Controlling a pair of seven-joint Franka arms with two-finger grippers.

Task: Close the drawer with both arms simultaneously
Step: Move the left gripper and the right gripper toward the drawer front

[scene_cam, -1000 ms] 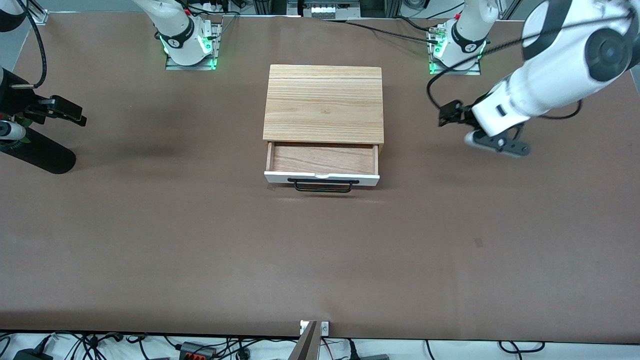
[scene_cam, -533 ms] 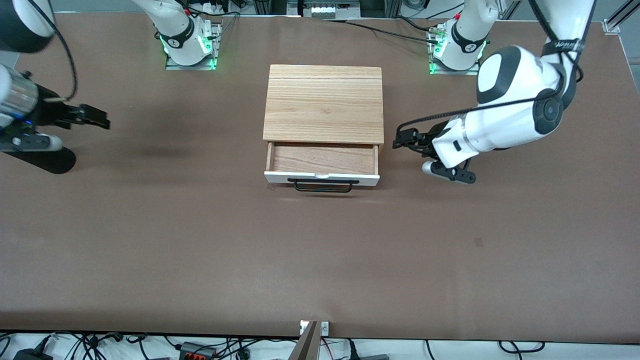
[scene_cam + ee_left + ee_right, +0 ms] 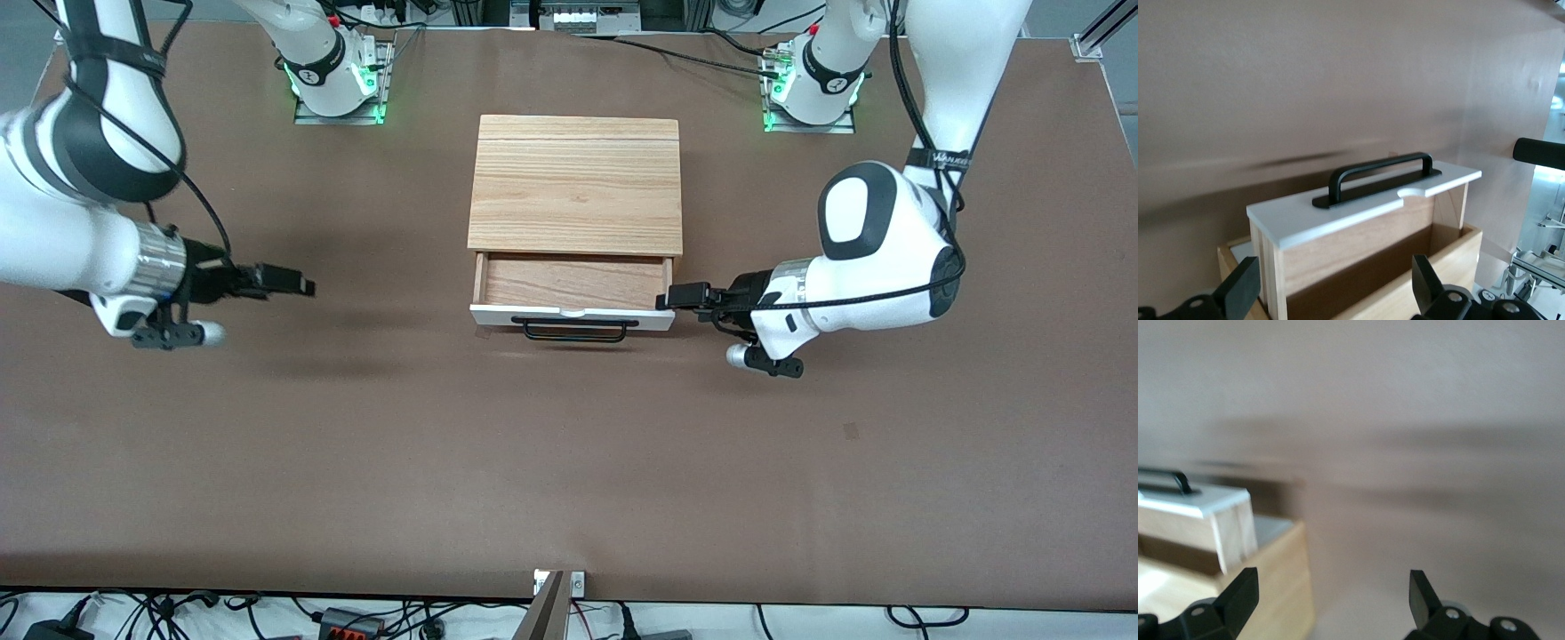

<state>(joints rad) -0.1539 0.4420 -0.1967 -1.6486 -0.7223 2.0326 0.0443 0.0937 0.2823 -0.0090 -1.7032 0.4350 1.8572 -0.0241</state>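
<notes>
The drawer (image 3: pixel 573 283) stands pulled out of its light-wood casing (image 3: pixel 576 187) at the table's middle, its white front panel (image 3: pixel 569 316) and black bar handle (image 3: pixel 576 332) toward the front camera. My left gripper (image 3: pixel 669 300) is open, high above the end of the drawer's front panel toward the left arm's end. The left wrist view shows the panel (image 3: pixel 1358 203) and handle (image 3: pixel 1378 175) ahead of the open gripper (image 3: pixel 1335 293). My right gripper (image 3: pixel 298 286) is open and empty, well apart from the drawer toward the right arm's end. The right wrist view shows the drawer's corner (image 3: pixel 1198 503) off to one side of that gripper (image 3: pixel 1331 597).
The brown table (image 3: pixel 569 462) holds only the casing, the drawer and a black vase. The arm bases with green lights stand at the table's edge farthest from the front camera (image 3: pixel 338 84) (image 3: pixel 809 89). Cables lie off the nearest edge (image 3: pixel 356 618).
Both arms have swung in and down toward the drawer. The left gripper has come high above the end of the drawer's front panel. The right gripper has moved from the table's end toward the drawer.
</notes>
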